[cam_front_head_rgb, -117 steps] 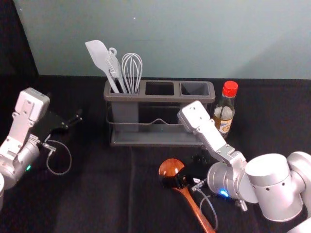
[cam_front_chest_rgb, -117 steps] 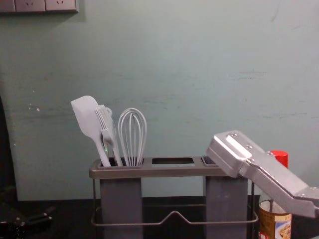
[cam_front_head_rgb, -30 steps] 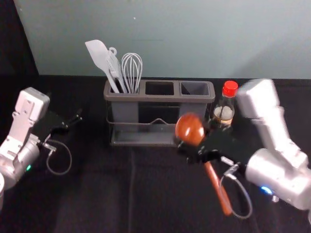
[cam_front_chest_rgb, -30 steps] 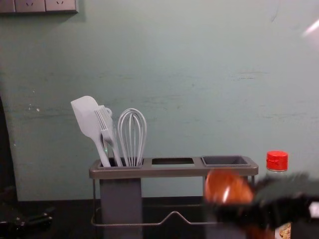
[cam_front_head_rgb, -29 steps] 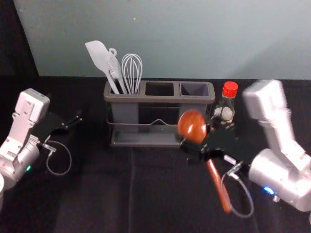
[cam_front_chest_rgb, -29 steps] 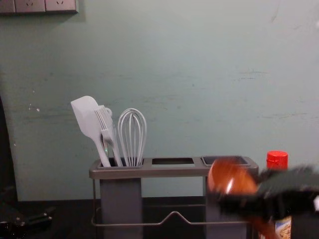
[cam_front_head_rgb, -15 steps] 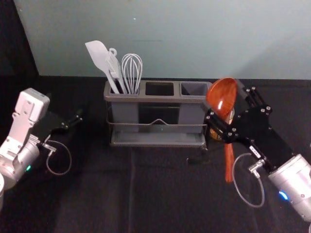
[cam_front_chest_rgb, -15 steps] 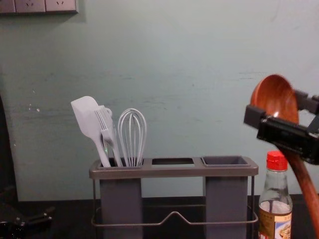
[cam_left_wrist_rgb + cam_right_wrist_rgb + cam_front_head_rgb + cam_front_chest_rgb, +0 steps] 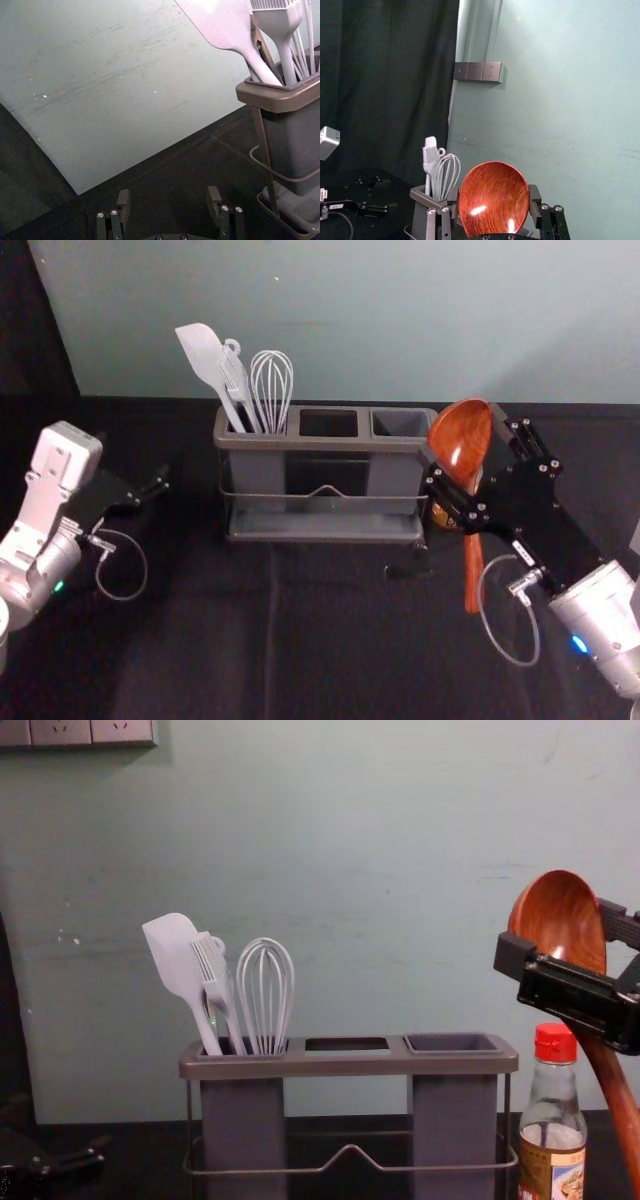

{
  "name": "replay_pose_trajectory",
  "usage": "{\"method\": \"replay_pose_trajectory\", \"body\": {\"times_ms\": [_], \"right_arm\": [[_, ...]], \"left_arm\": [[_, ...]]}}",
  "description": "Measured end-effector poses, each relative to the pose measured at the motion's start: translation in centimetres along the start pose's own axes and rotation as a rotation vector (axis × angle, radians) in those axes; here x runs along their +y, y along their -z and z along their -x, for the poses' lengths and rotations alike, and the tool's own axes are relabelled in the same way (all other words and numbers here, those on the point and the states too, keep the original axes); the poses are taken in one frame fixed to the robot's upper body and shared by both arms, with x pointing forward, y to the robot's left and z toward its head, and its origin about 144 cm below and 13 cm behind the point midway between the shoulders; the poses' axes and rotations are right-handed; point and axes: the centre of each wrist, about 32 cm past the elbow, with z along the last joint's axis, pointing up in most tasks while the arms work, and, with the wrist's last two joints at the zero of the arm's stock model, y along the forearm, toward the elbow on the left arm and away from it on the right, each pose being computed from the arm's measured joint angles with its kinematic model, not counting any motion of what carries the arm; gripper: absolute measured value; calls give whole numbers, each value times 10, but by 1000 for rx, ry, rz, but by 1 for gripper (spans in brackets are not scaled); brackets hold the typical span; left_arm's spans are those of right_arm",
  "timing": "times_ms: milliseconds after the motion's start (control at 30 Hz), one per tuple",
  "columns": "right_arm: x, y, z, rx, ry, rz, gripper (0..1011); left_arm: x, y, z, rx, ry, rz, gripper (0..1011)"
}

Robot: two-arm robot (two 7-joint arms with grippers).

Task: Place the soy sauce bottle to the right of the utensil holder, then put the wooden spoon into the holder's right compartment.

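We list first the holder (image 9: 335,443), at the centre of the head view, three compartments in a row. In its left compartment we count a spatula (image 9: 178,960), a brush (image 9: 218,992) and a whisk (image 9: 265,990), heads up; its middle and right compartments show their open tops. Item: one bottle (image 9: 550,1105), red-capped, upright at the lower right of the chest view, just beside the holder's right end. Item: one spoon (image 9: 473,575), right of centre in the head view, bowl up and handle down, clear of the holder. In the chest view we find its bowl above the bottle's cap, its handle slanting down toward the lower right corner. Item: the right gripper (image 9: 462,436), right of centre in the head view, holding the spoon, one finger on either side of the bowl. Item: the left gripper (image 9: 150,480), parked at the left of the head view, its fingers wide apart. Behind all, we enter a pale wall (image 9: 400,320).
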Motion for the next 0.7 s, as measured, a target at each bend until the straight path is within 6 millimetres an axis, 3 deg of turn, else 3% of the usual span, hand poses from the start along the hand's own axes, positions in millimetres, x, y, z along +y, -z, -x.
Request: {"method": "replay_pose_trajectory", "body": {"times_ms": [500, 700], "right_arm": [[0, 0, -1, 3, -7, 1, 840], [10, 5, -6, 2, -3, -7, 840]], "left_arm": [[0, 0, 0, 0, 0, 0, 1005], [0, 0, 0, 0, 0, 0, 1005]]}}
